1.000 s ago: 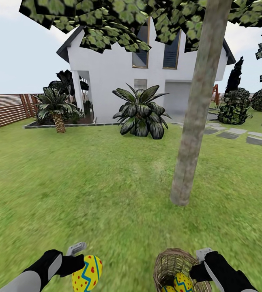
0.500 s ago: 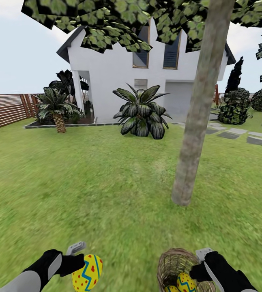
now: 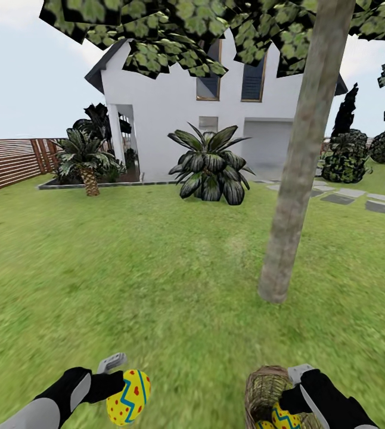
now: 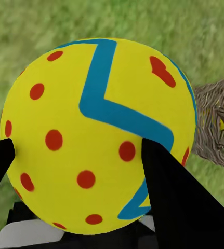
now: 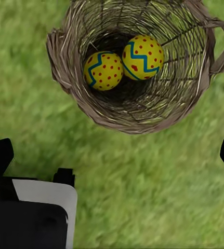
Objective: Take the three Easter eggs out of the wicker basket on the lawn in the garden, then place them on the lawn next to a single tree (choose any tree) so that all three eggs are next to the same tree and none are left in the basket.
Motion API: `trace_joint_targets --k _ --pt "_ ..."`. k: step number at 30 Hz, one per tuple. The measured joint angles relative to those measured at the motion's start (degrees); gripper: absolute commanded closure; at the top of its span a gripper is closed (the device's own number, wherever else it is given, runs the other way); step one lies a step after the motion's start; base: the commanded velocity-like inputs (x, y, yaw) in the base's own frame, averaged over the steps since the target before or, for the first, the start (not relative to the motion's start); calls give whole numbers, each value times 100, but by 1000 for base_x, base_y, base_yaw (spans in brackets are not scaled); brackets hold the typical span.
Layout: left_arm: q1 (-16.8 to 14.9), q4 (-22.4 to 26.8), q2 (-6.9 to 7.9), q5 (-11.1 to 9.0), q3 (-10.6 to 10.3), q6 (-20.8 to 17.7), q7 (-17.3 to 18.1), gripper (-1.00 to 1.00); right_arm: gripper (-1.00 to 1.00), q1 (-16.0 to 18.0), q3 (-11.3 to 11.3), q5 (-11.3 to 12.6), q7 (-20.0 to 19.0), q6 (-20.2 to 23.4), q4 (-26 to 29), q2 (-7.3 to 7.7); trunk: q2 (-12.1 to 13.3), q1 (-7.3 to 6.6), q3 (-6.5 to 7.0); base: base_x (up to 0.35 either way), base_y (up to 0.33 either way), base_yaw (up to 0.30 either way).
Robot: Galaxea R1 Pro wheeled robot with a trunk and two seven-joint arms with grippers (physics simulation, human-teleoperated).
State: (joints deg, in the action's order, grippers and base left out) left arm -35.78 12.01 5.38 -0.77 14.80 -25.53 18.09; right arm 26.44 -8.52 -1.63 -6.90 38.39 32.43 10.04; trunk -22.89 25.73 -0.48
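Note:
My left gripper [image 3: 120,390] is shut on one yellow Easter egg [image 3: 128,396] with a blue zigzag and red dots, held low over the lawn [image 3: 157,280]. The left wrist view shows that egg [image 4: 99,135] clamped between the black fingers [image 4: 179,202]. The wicker basket [image 3: 263,390] stands on the grass at the lower right with two eggs [image 3: 285,417] inside. In the right wrist view they are a dotted egg [image 5: 103,70] and a second egg [image 5: 142,57] in the basket [image 5: 117,116]. My right gripper [image 5: 112,158] hangs open beside the basket rim. The tree [image 3: 294,196] rises just beyond.
A white house [image 3: 174,101] stands behind, with a spiky broad-leaf plant [image 3: 210,164] and a short palm [image 3: 85,161] before it. A wooden fence [image 3: 8,161] runs at the left. Stepping stones [image 3: 359,199] and dark shrubs [image 3: 344,158] lie at the right.
The whole picture has shifted, so the camera has moved: tree and basket sit a little further right, the basket lower. The left gripper still holds its egg; the right stays open.

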Motion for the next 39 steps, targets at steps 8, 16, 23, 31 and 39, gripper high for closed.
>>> trace_joint_targets --k 8,16,23,31,39 --pt "-1 -95 -54 25 -13 71 -22 100 -100 0 15 6 0 1 1 0 4 3 0 103 106 0" --pt "1 -107 -64 33 -14 77 -12 100 -100 0 13 6 -2 0 2 -1 3 3 0 10 -93 0" --pt "1 -102 -57 33 -6 78 -68 100 -100 0 16 14 -5 -1 1 -1 3 3 0 5 -13 0" --pt "-1 -94 -72 9 0 76 -720 100 -100 0 20 24 -9 -6 1 42 3 0 0 180 -23 0" --pt "1 -93 -69 -7 10 82 -741 100 -100 0 16 20 -3 -35 1 57 4 3 0 112 -1 0"
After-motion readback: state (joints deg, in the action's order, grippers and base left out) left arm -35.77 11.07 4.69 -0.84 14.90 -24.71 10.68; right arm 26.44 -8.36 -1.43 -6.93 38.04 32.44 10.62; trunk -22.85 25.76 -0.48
